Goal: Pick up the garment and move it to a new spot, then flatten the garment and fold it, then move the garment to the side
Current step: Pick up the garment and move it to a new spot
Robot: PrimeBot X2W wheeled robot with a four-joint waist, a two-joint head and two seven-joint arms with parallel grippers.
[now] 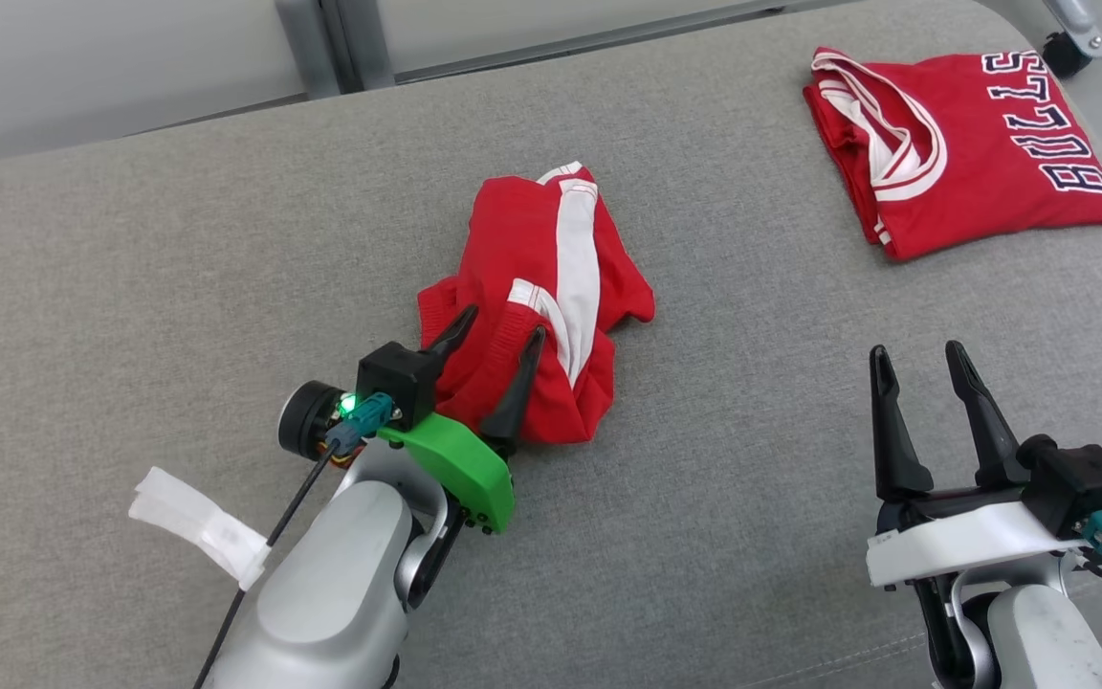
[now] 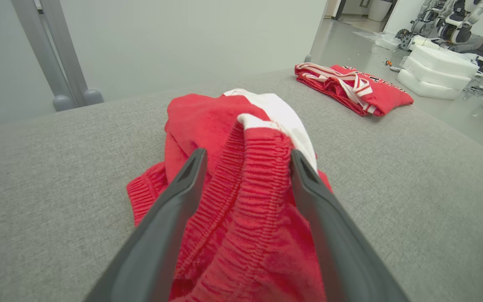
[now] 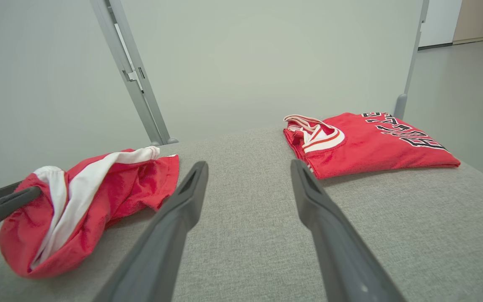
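The garment (image 1: 532,287) is a crumpled pair of red shorts with a white side stripe, lying mid-table on grey fabric. My left gripper (image 1: 503,322) is at its near end, open, with a finger on either side of the ribbed elastic waistband (image 2: 245,184). In the left wrist view the left gripper (image 2: 246,153) straddles that bunched band, and the garment (image 2: 208,121) rises behind it. In the right wrist view the garment (image 3: 94,197) lies at the left, with a left fingertip (image 3: 2,205) against it. My right gripper (image 1: 916,348) hovers open and empty at the lower right, and from its own wrist the right gripper (image 3: 248,163) points over bare fabric.
A folded red jersey (image 1: 972,163) with black lettering lies at the table's back right corner. The grey fabric table (image 1: 178,287) ends at a rounded edge on the right. Grey metal posts (image 1: 321,38) stand behind it, and a caster wheel (image 1: 1068,48) shows past the far right corner.
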